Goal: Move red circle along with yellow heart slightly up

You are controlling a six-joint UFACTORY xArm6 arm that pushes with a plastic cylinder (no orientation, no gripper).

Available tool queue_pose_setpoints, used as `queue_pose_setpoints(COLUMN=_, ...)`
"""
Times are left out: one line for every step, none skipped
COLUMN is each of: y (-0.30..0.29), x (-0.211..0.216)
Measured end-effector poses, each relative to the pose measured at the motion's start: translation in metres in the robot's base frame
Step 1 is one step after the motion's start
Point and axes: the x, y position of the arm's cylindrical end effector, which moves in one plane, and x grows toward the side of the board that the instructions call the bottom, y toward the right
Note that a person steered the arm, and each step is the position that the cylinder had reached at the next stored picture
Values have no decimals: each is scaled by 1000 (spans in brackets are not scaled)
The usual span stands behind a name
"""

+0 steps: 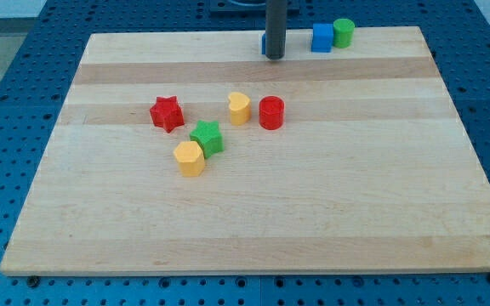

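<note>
Partly hidden: blue block point(264, 42) behind rod; my tip point(275, 56), gripperless tool holding nothing, well above red circle point(271, 112), yellow heart point(240, 108).

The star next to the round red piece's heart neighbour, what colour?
Red star, left of the yellow heart; camera view.

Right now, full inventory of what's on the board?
red circle: 1, red, centre, right of yellow heart, close beside it.
yellow heart: 1, yellow, centre.
red star: 1, red, left of centre.
green star: 1, green, below the heart, touching the yellow block.
yellow block: 1, yellow, lowest of the cluster, shape unclear.
blue cube: 1, blue, top edge.
green cylinder: 1, green, top edge, right of the cube.
blue block: 1, mostly hidden behind the rod.
board: 1, light wood.
my tip: 1, dark rod, top edge, well above the red circle.
</note>
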Motion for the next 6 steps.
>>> queue_pose_setpoints(y=0, x=0)
queue_pose_setpoints(y=23, x=28)
queue_pose_setpoints(y=75, x=77)
queue_pose_setpoints(y=90, x=144)
queue_pose_setpoints(y=73, x=170)
queue_pose_setpoints(y=31, x=169)
